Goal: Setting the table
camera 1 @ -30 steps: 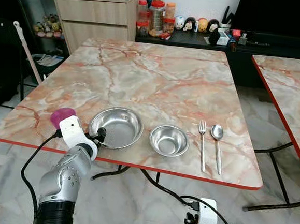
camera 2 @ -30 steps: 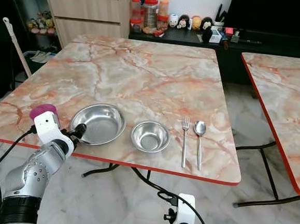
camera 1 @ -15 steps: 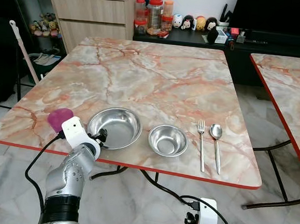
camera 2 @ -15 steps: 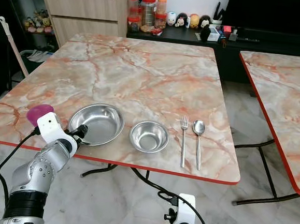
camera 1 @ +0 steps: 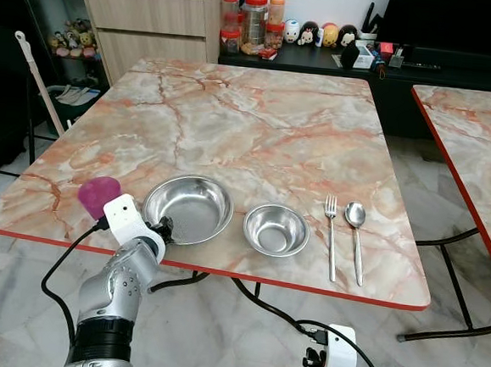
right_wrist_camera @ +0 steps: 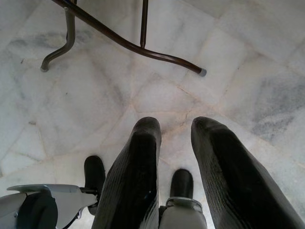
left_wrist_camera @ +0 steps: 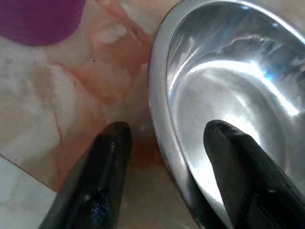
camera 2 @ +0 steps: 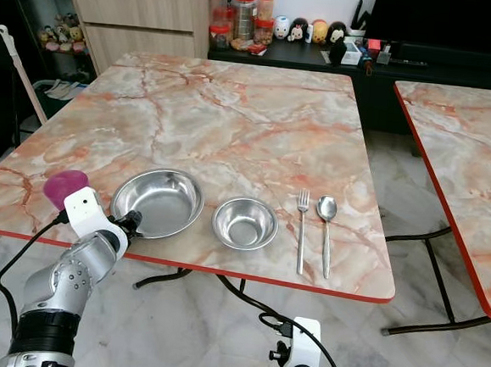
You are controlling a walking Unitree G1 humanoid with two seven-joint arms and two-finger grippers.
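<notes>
Left tool [left_wrist_camera: 162,136] | reaching up at worktop [camera 1: 259,125] edge, fingers spread, straddling large bowl [camera 1: 188,209] rim | right tool [right_wrist_camera: 174,138] hanging over floor, fingers slightly parted, gripping nothing

Far two thirds of marble table [camera 1: 259,117] left bare; open passage offered there. Near edge occupied by row: purple cup [camera 1: 97,193] at left, large steel bowl [camera 1: 189,208], small steel bowl [camera 1: 276,229], fork [camera 1: 330,237], spoon [camera 1: 356,235] at right. Narrow gaps left between cup, bowls and cutlery. Left gripper [left_wrist_camera: 164,138] spread astride large bowl's near-left rim. Second table [camera 1: 478,142] at right, floor aisle between. Jars [camera 1: 252,18] on far cabinet.
</notes>
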